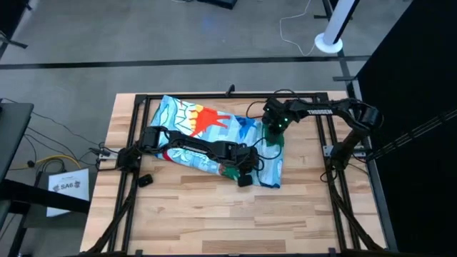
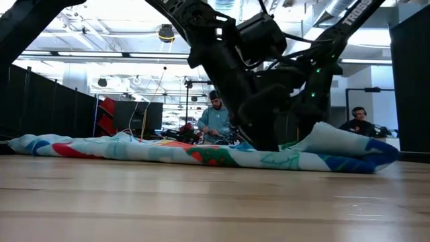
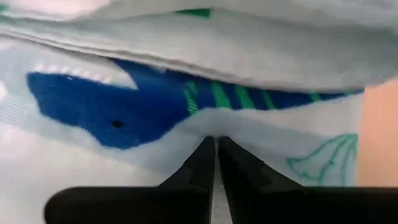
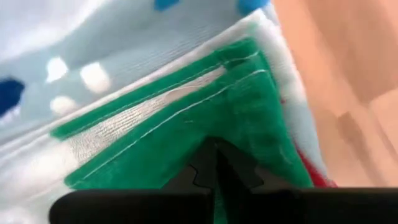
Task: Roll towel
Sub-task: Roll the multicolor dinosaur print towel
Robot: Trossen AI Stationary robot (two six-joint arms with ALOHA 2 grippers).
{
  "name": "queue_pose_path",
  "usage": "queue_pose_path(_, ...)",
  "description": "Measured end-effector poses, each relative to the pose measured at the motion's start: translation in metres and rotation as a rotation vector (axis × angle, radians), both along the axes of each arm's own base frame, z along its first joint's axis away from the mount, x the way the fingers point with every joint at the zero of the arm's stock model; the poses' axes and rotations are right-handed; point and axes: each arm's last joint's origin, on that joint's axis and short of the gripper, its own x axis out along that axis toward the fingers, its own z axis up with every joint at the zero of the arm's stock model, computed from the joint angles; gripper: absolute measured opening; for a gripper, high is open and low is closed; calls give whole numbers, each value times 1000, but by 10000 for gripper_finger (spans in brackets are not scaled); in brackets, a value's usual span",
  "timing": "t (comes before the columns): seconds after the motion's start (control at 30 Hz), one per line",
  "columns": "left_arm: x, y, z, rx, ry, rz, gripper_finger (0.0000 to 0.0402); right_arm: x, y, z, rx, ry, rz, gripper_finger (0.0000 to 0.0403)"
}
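Note:
The towel lies folded across the table's middle, its light-blue print up, and shows as a long low heap in the low view. My left gripper is down on the towel's near right part, shut on light-blue cloth. My right gripper is at the towel's right end, shut on a green hem. Near that end a fold stands higher than the rest of the cloth. My left gripper pinches light-blue cloth between its fingertips, beside a dark-blue fish print, coming from above. One layer or several, I cannot tell. The cloth around it rests on the table. My right gripper pinches the green hemmed edge at a corner of the towel's right end, where several stitched layers show. The fingers come from above, slanting from the table's right.
Black frame rails run along the table's left, far and right sides. A small black part lies on the wood near the left arm's base. Bare wood spreads toward the near edge. People sit in the room beyond.

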Motion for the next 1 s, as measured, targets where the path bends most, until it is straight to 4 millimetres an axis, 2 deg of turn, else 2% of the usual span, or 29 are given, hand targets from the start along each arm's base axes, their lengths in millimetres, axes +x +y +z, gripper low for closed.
queue_pose_path(0.1, 1, -3, -4, -2, -20, 13, 13, 1, -5, 6, -22, -12, 9, 0)
queue_pose_path(0.2, 3, -5, -6, -6, -47, 11, 13, 0, -7, 27, -51, -32, 27, 0)
queue_pose_path(0.27, 3, -5, -6, -6, -53, 11, 13, -5, -4, 37, -37, -24, 41, 0)
queue_pose_path(0.43, 3, -5, -7, -12, -52, 26, 13, -19, 10, 42, 52, 97, 84, 0)
queue_pose_path(0.53, 3, -4, -7, -11, -55, 27, 13, -18, 16, 33, 50, 98, 114, 0)
queue_pose_path(0.67, 4, -4, -6, -11, -63, 27, 13, -5, 15, 10, 13, 36, 110, 0)
queue_pose_path(0.77, 4, -5, -7, -9, -63, 25, 13, 7, 11, 1, -17, -14, 117, 0)
queue_pose_path(0.9, 4, -5, -7, -5, -57, 19, 13, 15, 6, 0, -57, -81, 108, 0)
queue_pose_path(1.0, 3, -5, -7, -6, -54, 21, 13, 14, 2, 8, -67, -101, 83, 0)
